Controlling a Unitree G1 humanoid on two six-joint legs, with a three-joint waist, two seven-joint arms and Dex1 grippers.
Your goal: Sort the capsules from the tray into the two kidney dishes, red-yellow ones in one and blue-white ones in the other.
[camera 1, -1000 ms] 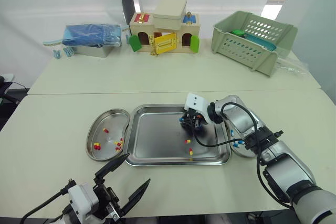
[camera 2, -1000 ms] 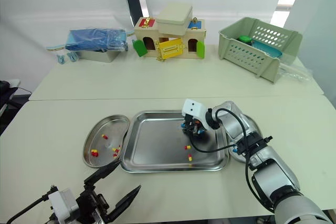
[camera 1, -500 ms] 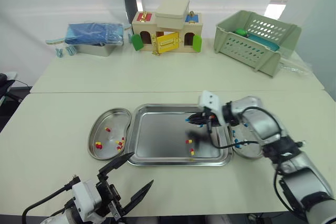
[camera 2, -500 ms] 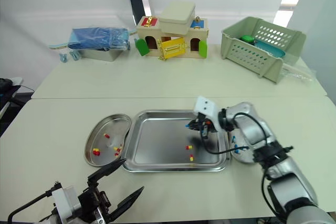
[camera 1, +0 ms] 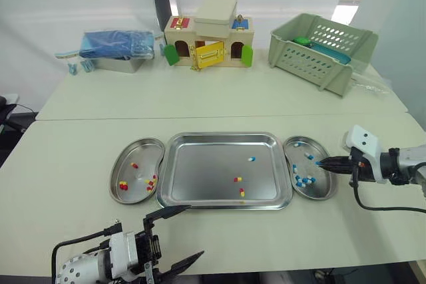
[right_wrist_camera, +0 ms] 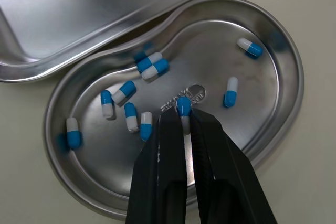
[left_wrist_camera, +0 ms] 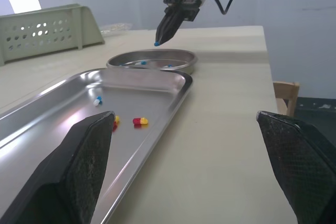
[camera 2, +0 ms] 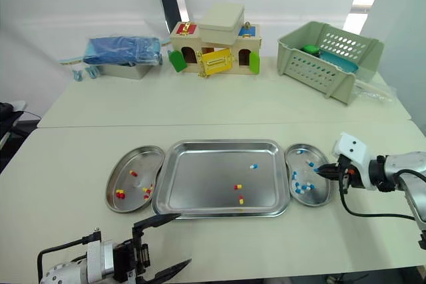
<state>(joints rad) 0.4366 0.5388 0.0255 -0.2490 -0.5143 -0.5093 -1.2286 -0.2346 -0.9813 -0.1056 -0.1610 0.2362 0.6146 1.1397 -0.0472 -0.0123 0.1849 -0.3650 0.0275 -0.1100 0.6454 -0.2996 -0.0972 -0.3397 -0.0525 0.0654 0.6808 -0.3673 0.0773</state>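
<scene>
A steel tray (camera 1: 200, 194) lies in the middle of the table with one blue-white capsule (camera 1: 251, 159) and two red-yellow capsules (camera 1: 237, 179) on it. The left kidney dish (camera 1: 126, 153) holds several red-yellow capsules. The right kidney dish (camera 1: 327, 187) holds several blue-white ones. My right gripper (camera 1: 321, 162) hovers over the right dish, shut on a blue-white capsule (right_wrist_camera: 183, 106) at its fingertips. My left gripper (camera 1: 178, 237) hangs open near the table's front edge, below the tray's left corner, holding nothing.
At the back of the table stand a wooden toy house (camera 1: 210, 41), a green slotted basket (camera 1: 323, 48) and a metal box with a blue pack (camera 1: 116, 51). A table seam runs across behind the tray.
My right gripper has moved right, from over the tray to above the right kidney dish, carrying the blue-white capsule. The left gripper stays low at the front. The camera shifted slightly.
</scene>
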